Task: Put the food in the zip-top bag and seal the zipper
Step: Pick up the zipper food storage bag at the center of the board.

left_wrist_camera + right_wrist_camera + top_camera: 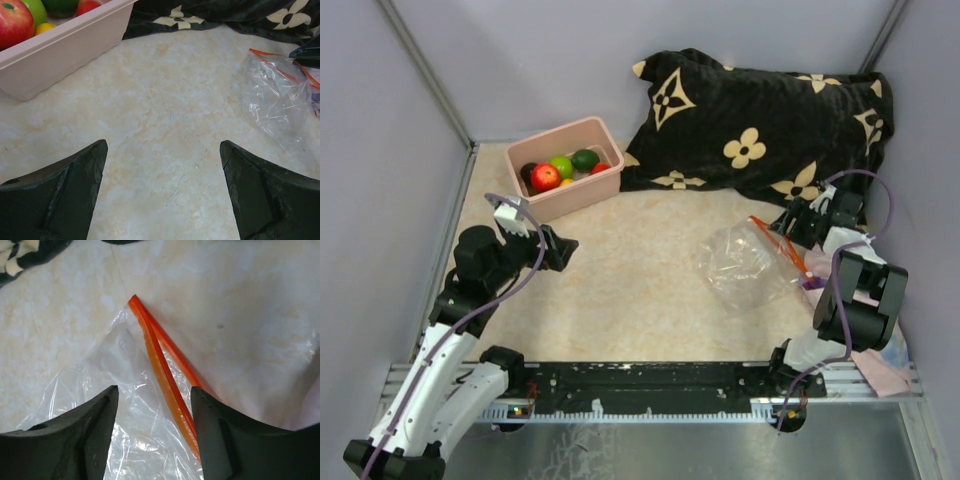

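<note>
The food point(560, 170) lies in a pink bin point(590, 195) at the back left: red, light green, dark green, yellow and dark brown pieces. The red apple point(15, 22) shows in the left wrist view. The clear zip-top bag point(745, 262) lies empty on the table at the right, and it also shows in the left wrist view point(277, 97). Its red-orange zipper point(160, 360) runs between the fingers of my right gripper point(155, 390), which is open over the bag's mouth edge point(790, 228). The two strips stand slightly apart. My left gripper point(162, 150) is open and empty above bare table, just in front of the bin point(563, 250).
A black pillow with cream flowers point(760, 130) lies along the back right, behind the bag. A pink cloth point(890, 365) sits at the near right corner. Grey walls close in the left, back and right sides.
</note>
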`<state>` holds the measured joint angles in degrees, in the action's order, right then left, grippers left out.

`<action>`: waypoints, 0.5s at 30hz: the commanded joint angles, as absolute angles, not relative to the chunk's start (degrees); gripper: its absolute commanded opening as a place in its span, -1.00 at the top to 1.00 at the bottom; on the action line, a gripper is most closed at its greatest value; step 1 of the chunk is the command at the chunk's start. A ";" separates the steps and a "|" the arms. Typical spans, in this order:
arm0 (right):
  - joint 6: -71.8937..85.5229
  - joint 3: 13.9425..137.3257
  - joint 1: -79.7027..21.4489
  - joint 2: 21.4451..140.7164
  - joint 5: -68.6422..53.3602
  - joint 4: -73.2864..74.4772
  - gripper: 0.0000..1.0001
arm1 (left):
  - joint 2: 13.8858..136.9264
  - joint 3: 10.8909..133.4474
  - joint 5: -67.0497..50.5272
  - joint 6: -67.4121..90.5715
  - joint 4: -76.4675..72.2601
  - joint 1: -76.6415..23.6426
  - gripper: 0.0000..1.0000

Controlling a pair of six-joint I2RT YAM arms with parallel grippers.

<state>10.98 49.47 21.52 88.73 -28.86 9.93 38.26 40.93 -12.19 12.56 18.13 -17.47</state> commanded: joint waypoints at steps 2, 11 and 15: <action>10.93 48.19 21.65 86.27 -36.60 7.26 -0.06 | 39.03 41.52 -14.68 15.13 16.27 -17.21 -0.99; 8.86 49.05 19.81 89.23 -41.50 9.59 -0.02 | 39.63 42.05 -17.30 17.20 16.61 -17.22 -0.99; 7.77 50.79 19.59 92.30 -47.10 11.65 -0.12 | 39.72 42.31 -17.94 17.46 17.93 -17.23 -0.99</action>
<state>9.74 47.81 20.03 89.49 -40.53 10.15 39.77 40.93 -15.97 16.60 18.02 -17.47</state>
